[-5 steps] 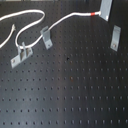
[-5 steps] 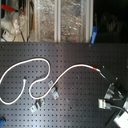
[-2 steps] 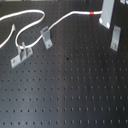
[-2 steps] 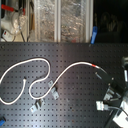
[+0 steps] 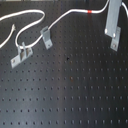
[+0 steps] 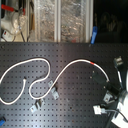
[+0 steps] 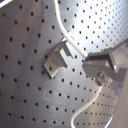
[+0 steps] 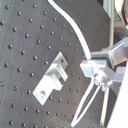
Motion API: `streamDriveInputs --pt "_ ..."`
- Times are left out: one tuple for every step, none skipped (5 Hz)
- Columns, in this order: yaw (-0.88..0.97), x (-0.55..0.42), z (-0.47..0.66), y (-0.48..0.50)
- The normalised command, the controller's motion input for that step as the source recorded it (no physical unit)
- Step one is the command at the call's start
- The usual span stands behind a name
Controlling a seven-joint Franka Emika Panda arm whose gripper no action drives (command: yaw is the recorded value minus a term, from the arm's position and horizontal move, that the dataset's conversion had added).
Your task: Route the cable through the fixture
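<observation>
Gripper (image 7: 102, 67) sits over the black perforated board (image 5: 75, 95), fingers pressed onto the white cable (image 7: 75, 47) in both wrist views. 1 grey metal bracket (image 7: 57, 59) stands just beside the held stretch. Farther off, in the first exterior view, 2 brackets (image 5: 46, 37) sit near the cable's loop, its red band (image 5: 90, 11) beside a flat grey bar (image 5: 113, 22). Shelving clutter (image 6: 50, 20) lies behind the board.

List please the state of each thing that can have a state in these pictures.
cable: in loops on the board, through the two left fixtures, held in the claw farther along
red band: on the cable, close to the claw
fixtures: standing, cable in the two left ones, none in the right one
claw: shut on the cable
</observation>
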Motion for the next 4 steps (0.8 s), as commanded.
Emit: streamDriveInputs --pt "0.01 -0.484 0.5 0.053" --pt "0.0 -0.026 0.0 0.015" --pt "0.0 -0.16 -0.02 0.2" --pt "0.0 0.0 0.02 0.0"
